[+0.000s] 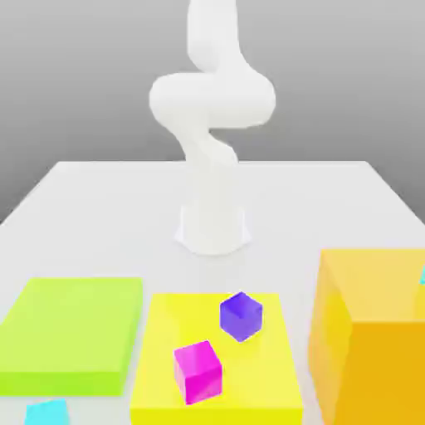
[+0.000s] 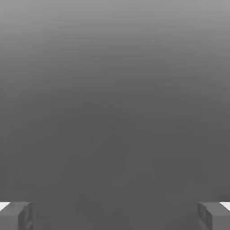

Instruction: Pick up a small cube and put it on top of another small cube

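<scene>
On the worktop point(image 1: 100, 207), the purple cube point(image 1: 241, 315) and the magenta cube point(image 1: 197, 372) (nearer, slightly to the exterior view's left) sit apart on a yellow slab point(image 1: 274, 373). The tool point(image 2: 115, 215) is spread wide, pinching nothing.

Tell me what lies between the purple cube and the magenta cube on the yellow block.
Nothing: in the exterior view the purple cube and the magenta cube stand apart, with bare yellow block top between them.
</scene>
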`<state>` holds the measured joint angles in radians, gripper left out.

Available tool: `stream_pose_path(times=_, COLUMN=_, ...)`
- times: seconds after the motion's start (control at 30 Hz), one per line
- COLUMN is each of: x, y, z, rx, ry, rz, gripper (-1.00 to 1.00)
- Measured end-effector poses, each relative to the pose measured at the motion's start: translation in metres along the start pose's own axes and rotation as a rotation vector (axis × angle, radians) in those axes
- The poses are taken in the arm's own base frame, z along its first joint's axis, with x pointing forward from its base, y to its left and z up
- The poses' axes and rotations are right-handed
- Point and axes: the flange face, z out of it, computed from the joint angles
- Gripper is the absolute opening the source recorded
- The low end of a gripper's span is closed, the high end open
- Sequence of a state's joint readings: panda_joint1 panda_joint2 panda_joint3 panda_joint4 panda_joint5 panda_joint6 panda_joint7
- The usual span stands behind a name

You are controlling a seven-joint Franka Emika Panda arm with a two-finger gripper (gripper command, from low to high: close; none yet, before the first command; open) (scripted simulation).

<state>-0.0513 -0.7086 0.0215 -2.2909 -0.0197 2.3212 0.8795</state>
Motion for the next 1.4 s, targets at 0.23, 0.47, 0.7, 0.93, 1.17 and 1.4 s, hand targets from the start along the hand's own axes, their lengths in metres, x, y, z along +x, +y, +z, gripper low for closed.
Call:
stream_pose_path(times=0.23, x=0.026, y=0.022, z=0.122, rx=-0.208, ry=-0.015, rz=0.237, gripper=0.00)
stream_pose_path(times=0.47, x=0.042, y=0.076, z=0.237, rx=-0.391, ry=-0.032, rz=0.477, gripper=0.00)
stream_pose_path(times=0.7, x=0.046, y=0.161, z=0.340, rx=-0.559, ry=-0.051, rz=0.740, gripper=0.00)
stream_pose_path(times=0.93, x=0.019, y=0.248, z=0.428, rx=-0.704, ry=-0.090, rz=0.997, gripper=0.00)
stream_pose_path(times=1.17, x=-0.024, y=0.321, z=0.505, rx=-0.774, ry=-0.111, rz=1.139, gripper=0.00)
stream_pose_path(times=1.4, x=-0.031, y=0.328, z=0.514, rx=-0.773, ry=-0.111, rz=1.140, gripper=-1.00)
